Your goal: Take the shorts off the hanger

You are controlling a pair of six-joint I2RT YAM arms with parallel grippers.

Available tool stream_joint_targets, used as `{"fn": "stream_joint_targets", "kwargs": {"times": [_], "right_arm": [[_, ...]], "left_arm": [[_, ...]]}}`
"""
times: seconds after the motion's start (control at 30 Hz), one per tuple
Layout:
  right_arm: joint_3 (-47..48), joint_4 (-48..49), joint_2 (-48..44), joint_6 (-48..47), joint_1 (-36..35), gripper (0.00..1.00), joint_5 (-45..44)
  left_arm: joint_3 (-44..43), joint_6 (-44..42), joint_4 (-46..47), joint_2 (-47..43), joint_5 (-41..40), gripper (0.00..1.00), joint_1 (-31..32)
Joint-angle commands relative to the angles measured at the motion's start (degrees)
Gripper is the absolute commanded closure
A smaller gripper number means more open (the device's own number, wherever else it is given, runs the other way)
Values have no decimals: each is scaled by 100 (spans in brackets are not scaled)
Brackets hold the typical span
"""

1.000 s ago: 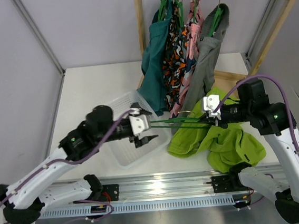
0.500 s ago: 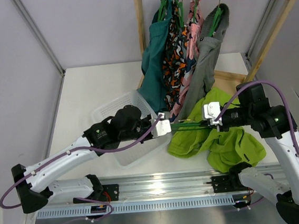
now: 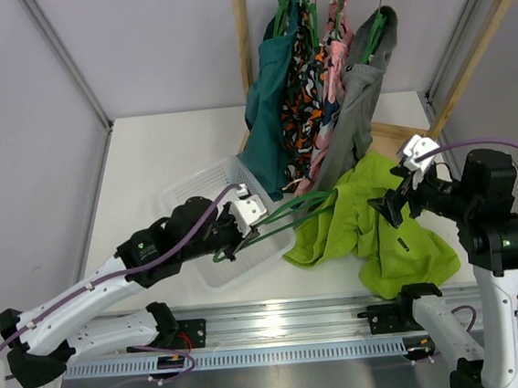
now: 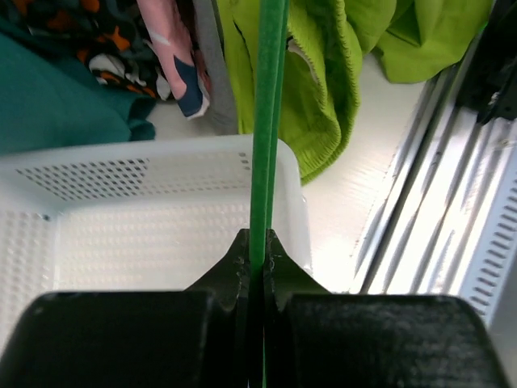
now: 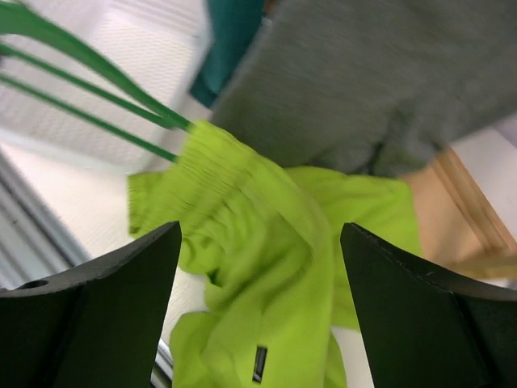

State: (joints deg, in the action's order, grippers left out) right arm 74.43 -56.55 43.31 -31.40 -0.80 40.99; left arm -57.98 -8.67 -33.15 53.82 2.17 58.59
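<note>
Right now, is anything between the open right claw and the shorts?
Nothing visible. The right claw hangs open over the shorts, bare air between them. The hanger, clamped by the left claw, meets the waistband off to one side.

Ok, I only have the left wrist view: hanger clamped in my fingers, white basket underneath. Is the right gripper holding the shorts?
Observer: No. The right gripper is open and empty, hovering over the shorts.
Operator: Is the hanger out of them?
Observer: Not yet. The right wrist view shows the hanger wires running into the bunched waistband.
Operator: How do the shorts lie?
Observer: Heaped on the table in front of the wooden rack, with the dark label facing up.
</note>
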Motion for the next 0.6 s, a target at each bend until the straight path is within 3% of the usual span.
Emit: {"fn": "stream_joint_targets", "kwargs": {"times": [0.0,0.23,0.4,0.53,0.57], "right_arm": [[-77,-75,90,284,387,13,-566],[-622,136,142,573,502,16,-690],[-904,540,397,968,371,24,-400],[-1062,874,608,1162,-200,33,-863],[-1089,961,635,1180,-306,40,-978]], "left_arm": [[93,1138,405,-494,-86,100,-32],[296,1693,449,-996,151,100,-49],[278,1851,537,-1119,494,100,-49],[322,1912,599,-1181,582,100,-40],[322,1921,599,-1199,582,100,-49]]}}
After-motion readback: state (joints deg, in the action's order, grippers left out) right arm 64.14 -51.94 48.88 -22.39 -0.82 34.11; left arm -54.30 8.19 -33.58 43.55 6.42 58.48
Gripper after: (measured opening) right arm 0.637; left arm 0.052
